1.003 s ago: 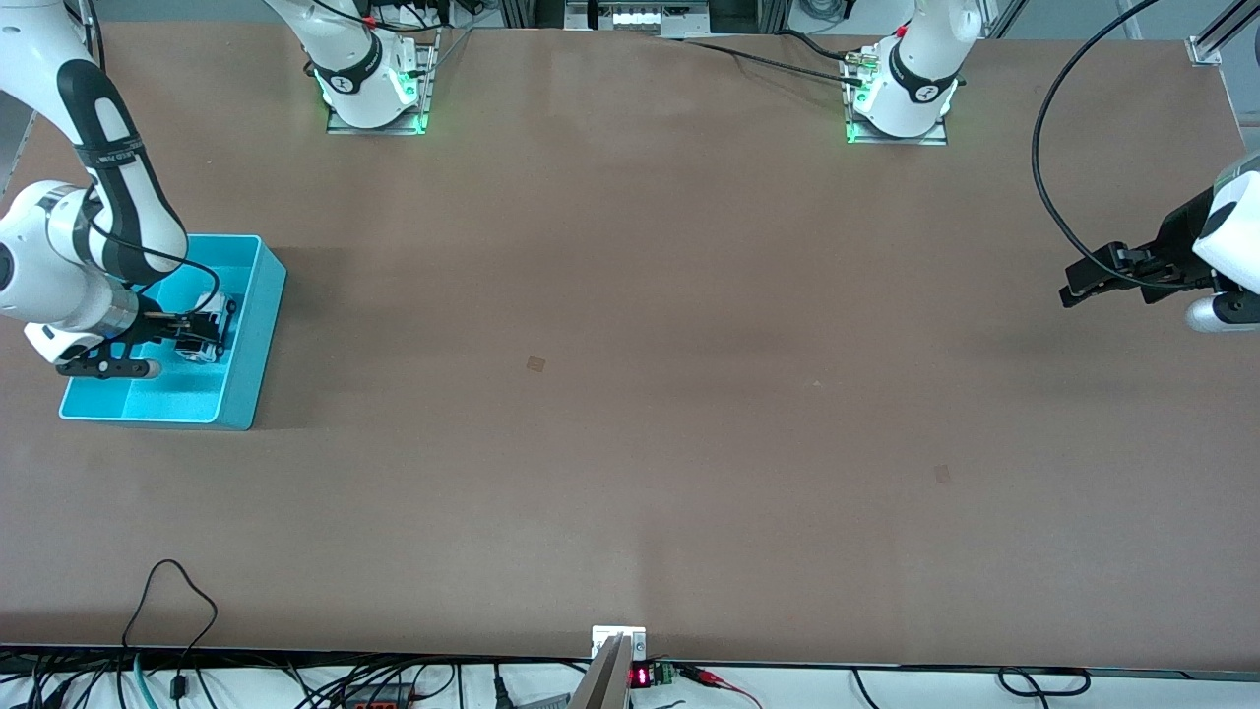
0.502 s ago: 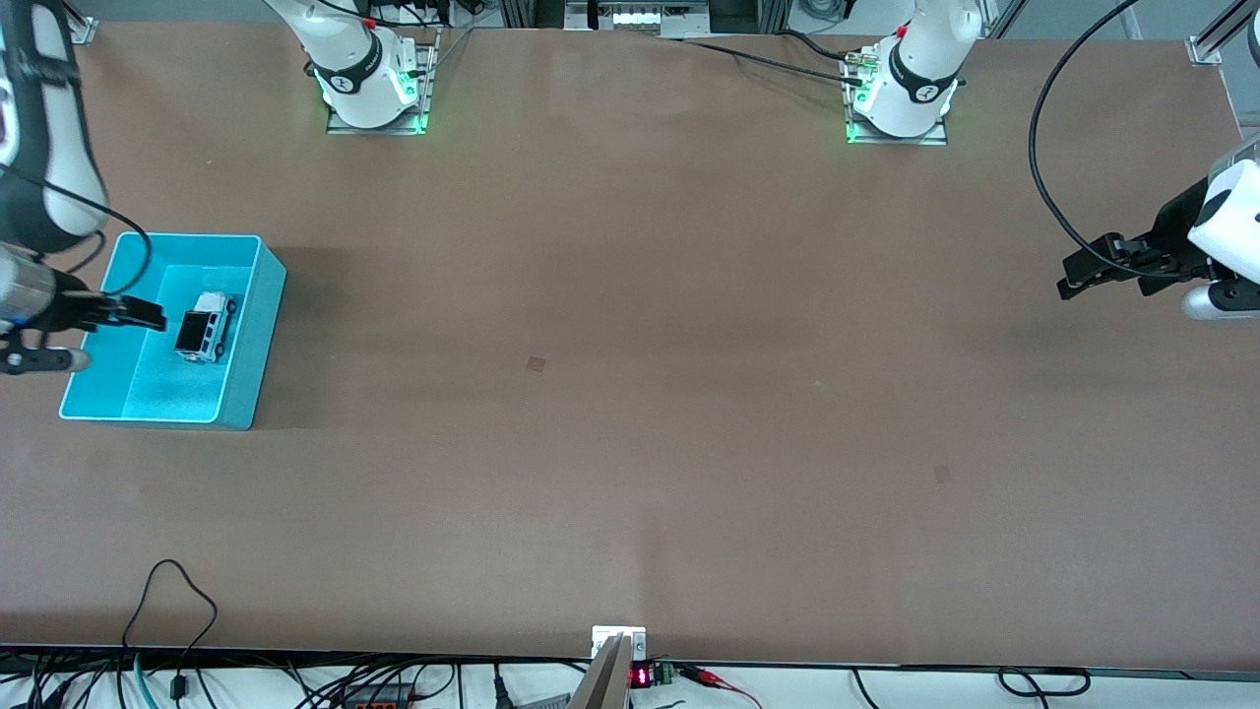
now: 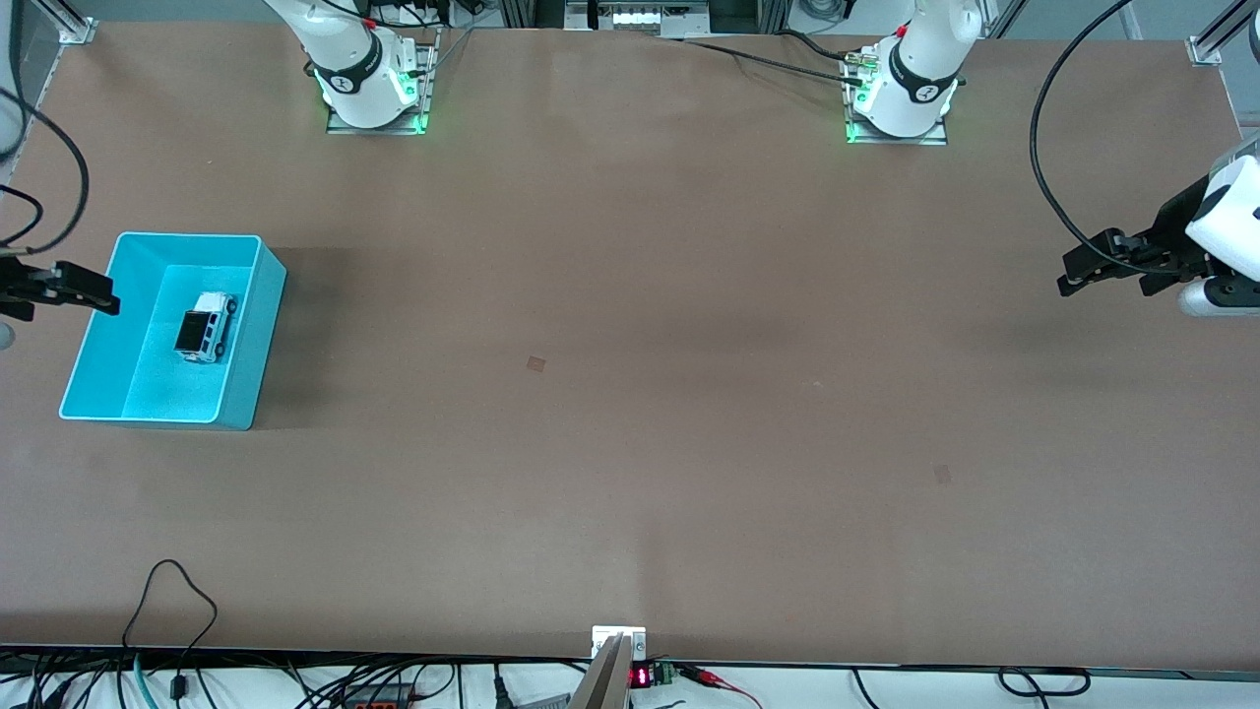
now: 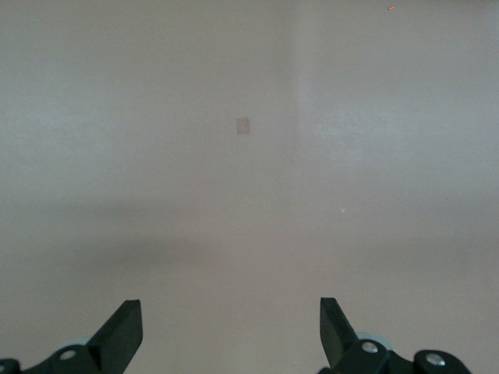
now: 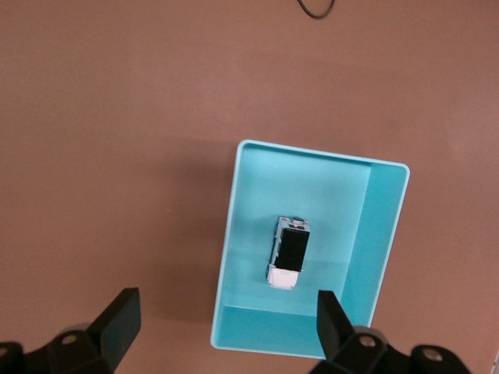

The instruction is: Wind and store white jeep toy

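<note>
Both grippers stand with jaws spread wide and nothing between them. Right gripper: raised at the right arm's end of the table, hanging just past the outer rim of the cyan bin, with most of its arm cut off by the edge of the front view. In the right wrist view its two dark fingers frame the bin from above, well clear of its walls.

Left gripper: raised over bare brown table near the left arm's end, waiting; its wrist view shows only tabletop between the fingers, with a small pale square mark on the surface.

White jeep toy: rests on its wheels on the bin's floor, black roof up, closer to the bin wall that faces the table's middle, and touched by neither gripper. In the right wrist view the toy lies below and between the spread fingers, apart from both.

Open room: the bin sits close to the table's edge at the right arm's end; the wide middle of the table between bin and left gripper carries only two faint square marks. Cables trail along the edge nearest the front camera.
</note>
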Robot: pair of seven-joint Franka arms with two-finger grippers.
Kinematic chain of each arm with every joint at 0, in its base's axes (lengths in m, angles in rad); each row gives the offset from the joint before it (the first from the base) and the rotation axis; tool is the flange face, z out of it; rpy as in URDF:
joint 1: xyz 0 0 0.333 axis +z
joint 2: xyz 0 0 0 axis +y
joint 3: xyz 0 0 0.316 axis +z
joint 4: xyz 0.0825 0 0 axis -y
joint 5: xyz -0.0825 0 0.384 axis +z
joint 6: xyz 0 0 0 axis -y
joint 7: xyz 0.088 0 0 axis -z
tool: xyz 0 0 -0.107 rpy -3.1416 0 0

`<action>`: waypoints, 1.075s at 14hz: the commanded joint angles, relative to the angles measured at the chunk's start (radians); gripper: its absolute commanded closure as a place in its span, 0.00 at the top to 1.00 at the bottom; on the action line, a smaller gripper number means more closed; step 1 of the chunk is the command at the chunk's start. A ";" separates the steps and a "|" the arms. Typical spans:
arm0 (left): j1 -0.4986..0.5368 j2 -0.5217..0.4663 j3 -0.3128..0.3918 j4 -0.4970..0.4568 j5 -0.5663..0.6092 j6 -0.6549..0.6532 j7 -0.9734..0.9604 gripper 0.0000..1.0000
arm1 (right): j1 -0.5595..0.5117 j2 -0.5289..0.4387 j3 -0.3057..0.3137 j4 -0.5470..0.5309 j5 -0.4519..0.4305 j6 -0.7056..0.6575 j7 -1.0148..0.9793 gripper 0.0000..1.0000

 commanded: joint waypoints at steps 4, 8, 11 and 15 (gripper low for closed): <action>0.004 -0.029 -0.006 -0.018 0.004 -0.023 0.035 1.00 | 0.155 -0.025 -0.097 0.068 0.108 -0.135 0.016 1.00; 0.006 -0.031 -0.004 -0.019 0.004 -0.020 0.035 1.00 | 0.341 -0.149 -0.269 -0.106 0.101 -0.108 0.111 1.00; 0.006 -0.031 0.005 -0.018 0.004 -0.015 0.035 1.00 | 0.344 -0.159 -0.268 -0.113 0.099 -0.112 0.108 1.00; 0.006 -0.031 0.007 -0.018 0.003 -0.012 0.033 1.00 | 0.344 -0.171 -0.266 -0.116 0.097 -0.120 0.108 1.00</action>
